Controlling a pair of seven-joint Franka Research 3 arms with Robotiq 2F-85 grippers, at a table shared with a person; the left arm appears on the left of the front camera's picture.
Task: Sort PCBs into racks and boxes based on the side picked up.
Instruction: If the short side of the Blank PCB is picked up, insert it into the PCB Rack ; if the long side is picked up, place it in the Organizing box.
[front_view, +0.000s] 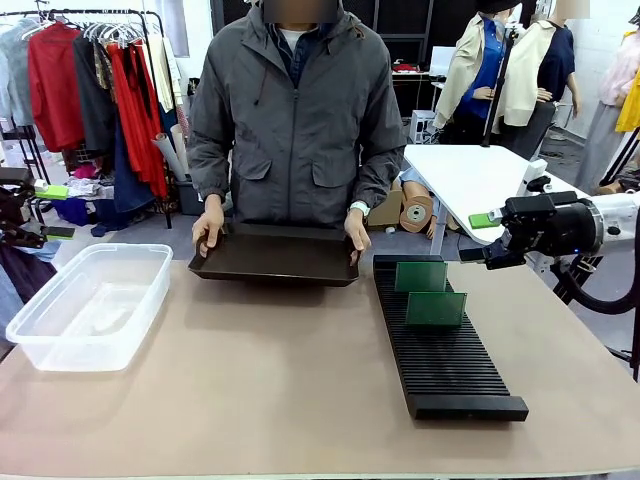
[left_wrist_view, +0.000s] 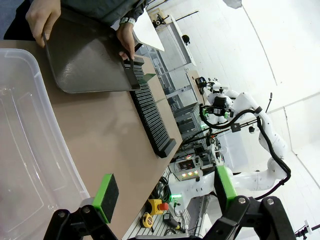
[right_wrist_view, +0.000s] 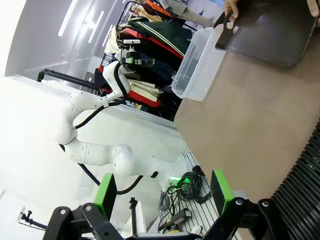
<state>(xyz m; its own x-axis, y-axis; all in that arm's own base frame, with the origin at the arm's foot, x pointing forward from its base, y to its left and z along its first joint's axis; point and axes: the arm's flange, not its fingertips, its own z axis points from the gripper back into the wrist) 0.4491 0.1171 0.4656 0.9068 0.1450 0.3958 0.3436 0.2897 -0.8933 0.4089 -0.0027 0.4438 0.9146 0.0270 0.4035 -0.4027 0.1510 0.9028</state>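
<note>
Two green PCBs (front_view: 421, 276) (front_view: 436, 309) stand upright in slots at the far end of the long black rack (front_view: 445, 360) on the right of the table. The clear box (front_view: 85, 305) sits at the left, with nothing in it that I can see. My right gripper (front_view: 478, 238) hovers open just right of the rack's far end, holding nothing. My left gripper (front_view: 52, 212) hangs open off the table's left edge, beyond the box. In the left wrist view the open gripper (left_wrist_view: 165, 192) looks over the box (left_wrist_view: 25, 150) toward the rack (left_wrist_view: 150, 117). In the right wrist view the gripper (right_wrist_view: 162, 192) is also open.
A person stands at the far side and holds a smooth black tray (front_view: 275, 255) with both hands (front_view: 208, 228) (front_view: 357, 228), tilted over the far edge of the table. The tan tabletop (front_view: 270, 370) between box and rack is bare. A white table (front_view: 470, 175) stands behind on the right.
</note>
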